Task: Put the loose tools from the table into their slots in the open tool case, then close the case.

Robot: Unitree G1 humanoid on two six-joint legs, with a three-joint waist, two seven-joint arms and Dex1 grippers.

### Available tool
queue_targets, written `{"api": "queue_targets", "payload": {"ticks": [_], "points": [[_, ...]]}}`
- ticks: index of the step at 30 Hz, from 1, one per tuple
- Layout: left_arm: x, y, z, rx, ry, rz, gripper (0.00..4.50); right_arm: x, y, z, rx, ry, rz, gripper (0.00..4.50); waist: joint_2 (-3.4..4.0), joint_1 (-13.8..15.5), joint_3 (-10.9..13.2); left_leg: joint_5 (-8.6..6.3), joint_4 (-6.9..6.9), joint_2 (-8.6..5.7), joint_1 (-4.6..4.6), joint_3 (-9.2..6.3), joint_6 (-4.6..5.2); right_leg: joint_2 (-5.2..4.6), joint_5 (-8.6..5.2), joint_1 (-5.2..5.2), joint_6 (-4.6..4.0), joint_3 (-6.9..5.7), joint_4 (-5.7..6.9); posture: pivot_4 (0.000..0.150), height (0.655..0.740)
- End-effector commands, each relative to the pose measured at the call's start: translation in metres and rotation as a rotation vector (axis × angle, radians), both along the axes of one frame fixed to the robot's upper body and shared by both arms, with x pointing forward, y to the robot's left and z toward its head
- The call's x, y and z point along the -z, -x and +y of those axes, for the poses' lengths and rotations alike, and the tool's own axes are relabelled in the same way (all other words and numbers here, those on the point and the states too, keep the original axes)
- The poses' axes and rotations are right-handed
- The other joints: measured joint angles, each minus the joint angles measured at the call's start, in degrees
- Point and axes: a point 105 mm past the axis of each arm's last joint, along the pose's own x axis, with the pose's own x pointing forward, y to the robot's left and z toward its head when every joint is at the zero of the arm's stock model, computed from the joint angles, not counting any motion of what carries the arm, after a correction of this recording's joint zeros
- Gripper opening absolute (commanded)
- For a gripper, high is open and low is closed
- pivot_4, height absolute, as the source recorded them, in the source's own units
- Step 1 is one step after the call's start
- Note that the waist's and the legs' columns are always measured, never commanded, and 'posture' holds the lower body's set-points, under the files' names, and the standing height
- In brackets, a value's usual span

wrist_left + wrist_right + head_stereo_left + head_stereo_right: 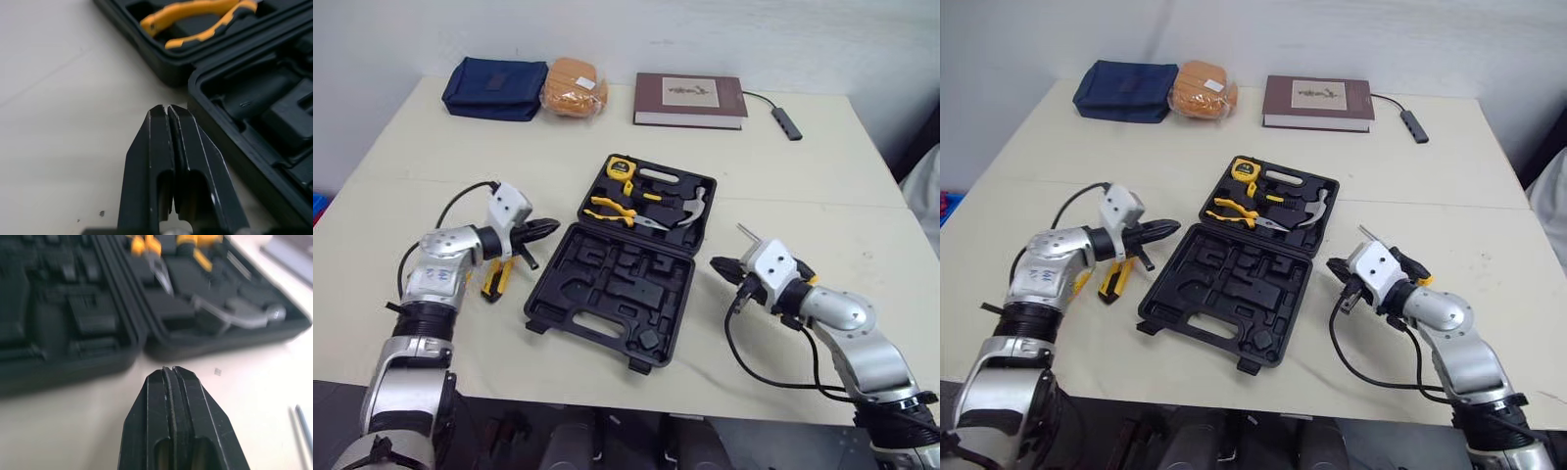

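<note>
1. a pale bench [401,196] is seen from above the robot's two arms. an open black tool case [607,294] lies flat in the middle of it.
2. the far half of the case holds a tape measure [621,165], yellow-handled pliers [617,209] and a hammer [693,209]. the moulded slots in the near half are empty.
3. a yellow-and-black handled item [495,279], perhaps a utility knife, lies on the bench just left of the case and partly under the left arm.
4. the left tool [551,227] has its two black fingers pressed together with nothing between them. it points at the case's left edge, above the handled item.
5. the right tool [718,264] is also pressed together and empty, close to the case's right edge.
6. a thin metal shaft [745,232] lies on the bench beside the right wrist. its other end, a black-and-yellow handle, shows past the arm.
7. the handled item looks rigid and light, with a smooth plastic grip that may slip. across the middle of the handle seems the best place to pinch it.
8. the shaft lies flat on the bench and is probably hard to pinch. the thicker handle end would be the safer hold.
9. a navy pouch [496,88] and a book [688,100] sit at the far edge, well apart from the case.
</note>
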Motion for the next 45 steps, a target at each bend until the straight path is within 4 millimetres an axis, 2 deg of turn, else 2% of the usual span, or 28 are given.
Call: {"api": "queue_targets", "payload": {"ticks": [1, 5, 9, 17, 25, 28, 34, 40, 45], "points": [[-0.011, -0.010, -0.007, 0.002, -0.018, -0.045, 0.00, -0.004, -0.007, 0.004, 0.004, 0.028, -0.051, 0.05, 0.00, -0.18, 0.00, 0.01, 0.05, 0.01, -0.04, 0.00, 0.01, 0.02, 0.00, -0.04, 0.00, 0.01, 0.03, 0.150, 0.7400], [-0.008, -0.024, -0.014, -0.037, -0.024, -0.042, 0.00, 0.002, -0.014, 0.005, 0.020, 0.054, -0.050, 0.05, -0.01, -0.11, 0.00, 0.01, 0.17, 0.05, -0.06, 0.00, 0.01, 0.06, 0.00, -0.06, 0.00, 0.01, 0.10, 0.150, 0.7400], [0.001, -0.028, -0.021, -0.025, -0.063, -0.008, 0.00, 0.005, -0.016, 0.008, 0.017, 0.056, -0.045, 0.05, -0.01, -0.10, -0.01, 0.01, 0.20, 0.04, -0.15, 0.00, 0.02, 0.05, 0.01, -0.11, 0.01, 0.00, 0.07, 0.150, 0.7400], [0.005, -0.031, -0.026, -0.016, -0.046, 0.012, 0.00, 0.010, -0.017, 0.018, -0.002, 0.049, -0.033, 0.05, -0.01, -0.02, -0.01, 0.01, 0.41, 0.05, -0.20, -0.04, 0.04, 0.04, 0.03, -0.11, 0.03, 0.00, 0.17, 0.150, 0.7400], [0.016, -0.014, -0.030, 0.113, -0.031, 0.098, 0.00, 0.008, -0.018, 0.022, -0.018, 0.049, -0.035, 0.05, -0.01, -0.13, -0.02, 0.00, 0.45, 0.05, -0.29, -0.04, 0.05, 0.05, 0.03, -0.19, 0.04, 0.00, 0.19, 0.150, 0.7400], [0.015, -0.011, -0.031, 0.132, -0.015, 0.101, 0.00, 0.008, -0.019, 0.022, -0.020, 0.050, -0.035, 0.05, -0.01, -0.09, -0.02, -0.02, 0.62, 0.06, -0.44, -0.06, 0.09, 0.05, 0.03, -0.26, 0.04, -0.02, 0.23, 0.150, 0.7400], [0.027, -0.003, -0.035, 0.172, -0.032, 0.128, 0.00, 0.008, -0.021, 0.021, -0.039, 0.065, -0.040, 0.05, -0.01, -0.10, -0.02, -0.07, 0.76, 0.06, -0.51, -0.05, 0.18, 0.04, 0.07, -0.29, 0.11, 0.00, 0.24, 0.150, 0.7400], [0.034, 0.013, -0.044, 0.296, -0.096, 0.157, 0.00, 0.007, -0.022, 0.020, -0.110, 0.112, -0.057, 0.05, -0.01, -0.22, -0.02, -0.09, 0.79, 0.05, -0.55, -0.03, 0.20, 0.04, 0.08, -0.30, 0.13, 0.02, 0.23, 0.150, 0.7400], [0.035, 0.019, -0.045, 0.322, -0.123, 0.151, 0.00, 0.003, -0.018, 0.023, -0.192, 0.128, -0.068, 0.05, -0.01, -0.21, -0.02, -0.09, 0.80, 0.06, -0.54, -0.03, 0.21, 0.04, 0.09, -0.30, 0.13, 0.02, 0.23, 0.150, 0.7400]]}}
